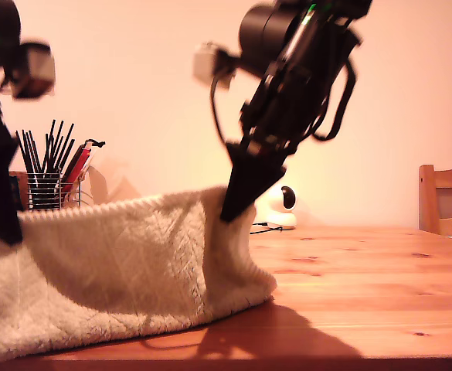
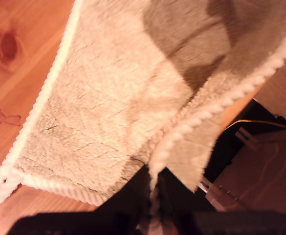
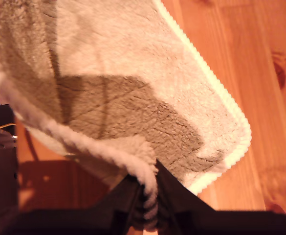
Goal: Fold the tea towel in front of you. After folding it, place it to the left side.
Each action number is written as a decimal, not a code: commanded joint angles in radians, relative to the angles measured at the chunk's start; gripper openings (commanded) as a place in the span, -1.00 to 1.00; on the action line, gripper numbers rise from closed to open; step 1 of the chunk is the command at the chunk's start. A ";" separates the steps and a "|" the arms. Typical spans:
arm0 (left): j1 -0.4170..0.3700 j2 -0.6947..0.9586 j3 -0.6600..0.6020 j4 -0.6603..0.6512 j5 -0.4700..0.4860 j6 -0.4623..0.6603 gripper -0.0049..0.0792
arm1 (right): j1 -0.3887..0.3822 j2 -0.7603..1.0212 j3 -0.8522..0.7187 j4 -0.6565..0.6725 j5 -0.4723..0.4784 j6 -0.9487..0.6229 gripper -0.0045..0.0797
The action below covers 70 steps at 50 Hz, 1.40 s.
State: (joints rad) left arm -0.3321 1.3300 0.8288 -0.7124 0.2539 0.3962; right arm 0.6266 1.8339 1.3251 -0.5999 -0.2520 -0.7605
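No readable text, labels, brands, numbers or signs anywhere in exterior or either wrist view.

A warm light fell on the plain pale wall [image 1: 133, 69]. A knotty pine table [image 1: 365, 278] stood before it, a wooden chair [image 1: 442, 197] beside.

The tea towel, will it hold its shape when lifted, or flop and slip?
Probably floppy: the tea towel drapes limply between my first gripper and my second gripper. Likely not slippery: its fluffy pile and corded hem should give the jaws purchase.
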 commanded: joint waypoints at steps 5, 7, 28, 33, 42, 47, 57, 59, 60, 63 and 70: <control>0.034 0.030 0.008 0.013 -0.001 0.030 -0.93 | -0.020 0.069 0.035 -0.003 0.039 -0.023 -0.92; 0.046 0.032 0.008 0.013 -0.004 0.031 -0.93 | -0.026 0.080 0.046 -0.010 0.055 -0.025 -0.92; 0.136 0.039 0.008 0.045 -0.014 0.043 -0.93 | -0.079 0.090 0.132 -0.030 0.108 -0.025 -0.92; 0.137 0.039 0.008 0.071 -0.011 0.043 -0.93 | -0.082 0.100 0.132 -0.025 0.105 -0.024 -0.92; 0.141 0.064 0.008 0.097 0.005 0.041 -0.93 | -0.081 0.129 0.132 0.003 0.106 0.006 -0.92; 0.140 0.090 0.008 0.101 0.003 0.040 -0.85 | -0.077 0.142 0.132 0.014 0.105 0.006 -0.73; 0.141 0.117 0.008 0.160 -0.053 0.033 -0.38 | -0.070 0.166 0.132 0.050 0.107 0.014 -0.51; 0.140 0.117 0.008 0.172 -0.066 0.027 -0.37 | -0.071 0.169 0.132 0.060 0.111 0.036 -0.50; 0.140 0.117 0.008 0.176 -0.068 0.025 -0.37 | -0.070 0.171 0.132 0.065 0.116 0.036 -0.48; 0.140 0.117 0.008 0.183 -0.069 0.021 -0.37 | -0.070 0.177 0.132 0.081 0.127 0.056 -0.37; 0.140 0.117 0.008 0.194 -0.077 0.000 -0.37 | -0.071 0.178 0.133 0.085 0.134 0.076 -0.31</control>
State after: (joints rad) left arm -0.1955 1.4425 0.8360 -0.5266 0.1768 0.4221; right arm 0.5560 1.9980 1.4712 -0.5179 -0.1204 -0.7029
